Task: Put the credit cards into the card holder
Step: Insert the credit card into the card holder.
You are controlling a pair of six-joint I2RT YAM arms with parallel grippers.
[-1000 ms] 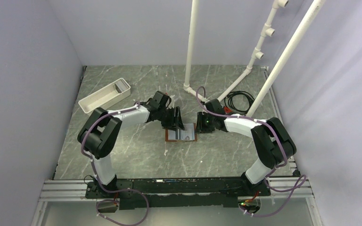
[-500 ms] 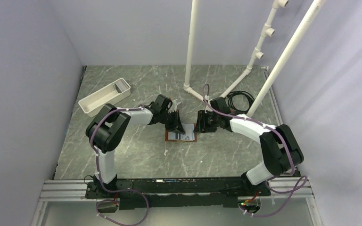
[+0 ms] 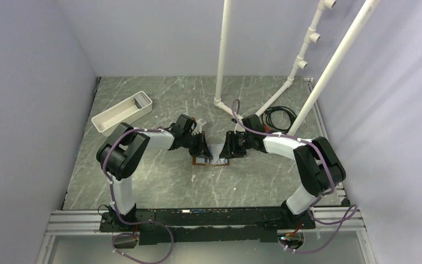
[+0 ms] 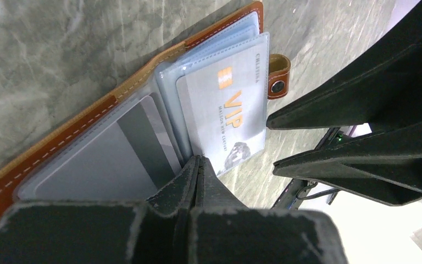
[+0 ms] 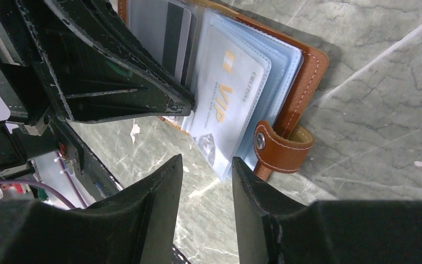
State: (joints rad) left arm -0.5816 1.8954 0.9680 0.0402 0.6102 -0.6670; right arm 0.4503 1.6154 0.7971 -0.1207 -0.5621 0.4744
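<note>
Left claw (image 4: 199, 160) closed, right claw (image 5: 207, 162) parted; one card holder (image 5: 307, 71), two credit cards (image 4: 225, 110)

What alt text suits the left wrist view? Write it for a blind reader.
An open brown card holder lies on a grey marbled table, clear sleeves showing a VIP card and a striped grey card. The left hand, shut, sits at the sleeves' edge; the right hand is open alongside.

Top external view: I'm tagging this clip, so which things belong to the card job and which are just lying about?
Job in hand: card holder, VIP card, striped grey card, left gripper, right gripper.

Lying about: white tray, black cable, white pipes.
</note>
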